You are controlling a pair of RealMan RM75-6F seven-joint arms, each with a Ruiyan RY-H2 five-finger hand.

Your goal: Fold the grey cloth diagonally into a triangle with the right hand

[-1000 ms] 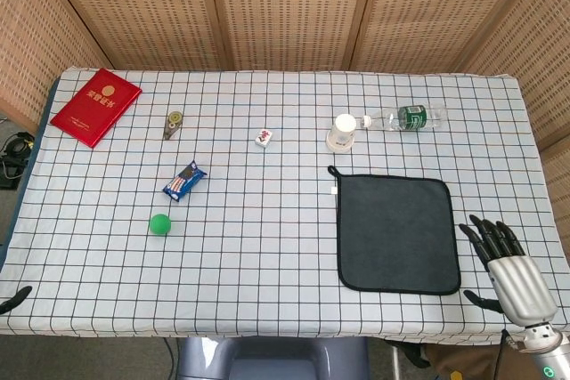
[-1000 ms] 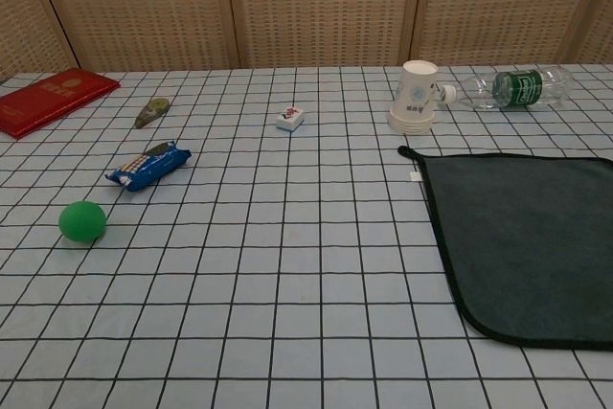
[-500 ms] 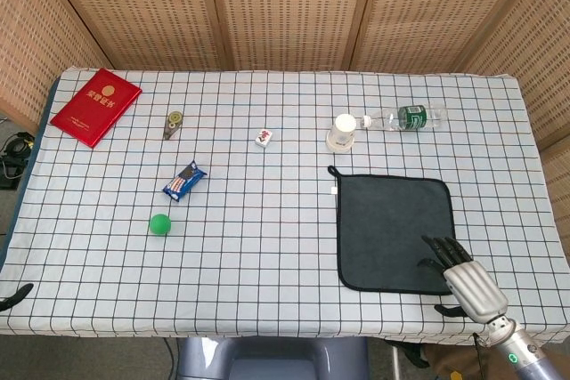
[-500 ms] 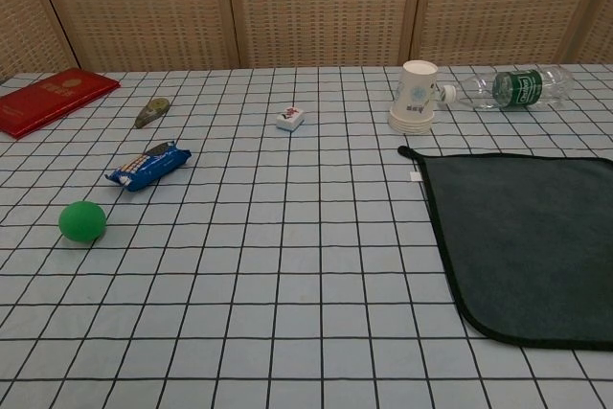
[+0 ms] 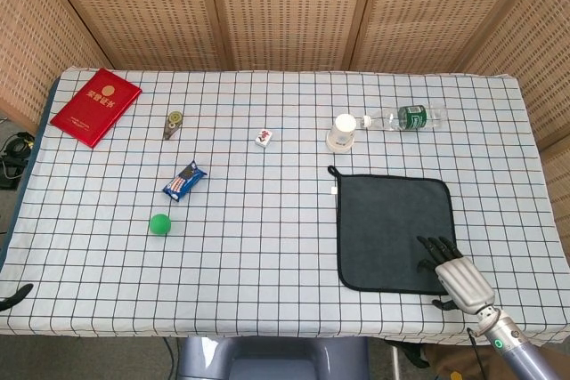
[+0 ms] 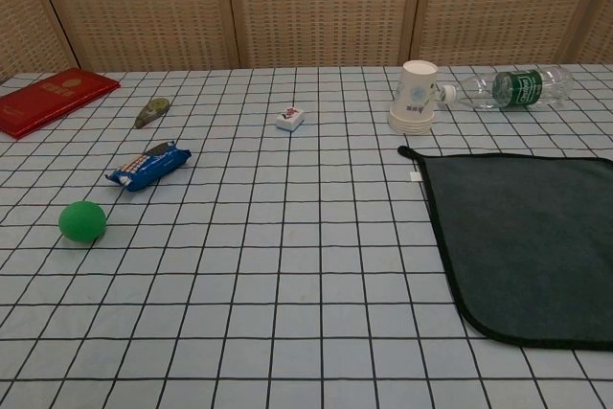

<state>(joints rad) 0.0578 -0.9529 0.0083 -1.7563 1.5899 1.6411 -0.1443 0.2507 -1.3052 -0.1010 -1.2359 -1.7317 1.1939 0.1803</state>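
Observation:
The grey cloth [image 5: 390,224] lies flat and unfolded on the checked table at the right; in the chest view the cloth [image 6: 527,237] runs off the right edge. My right hand [image 5: 455,273] shows only in the head view, at the cloth's near right corner. Its fingers [image 5: 436,247] are stretched out and apart over the cloth, and the thumb sits just off the near hem. It holds nothing. Only a dark tip of my left hand [image 5: 15,295] pokes in at the table's near left edge.
An upturned paper cup [image 5: 343,133] and a lying plastic bottle [image 5: 403,117] sit just behind the cloth. Further left are a small tile [image 5: 264,138], a blue snack packet [image 5: 184,181], a green ball [image 5: 159,224], a tape dispenser [image 5: 174,123] and a red booklet [image 5: 95,106].
My right hand has come down onto the cloth's near right corner. The cloth has not shifted.

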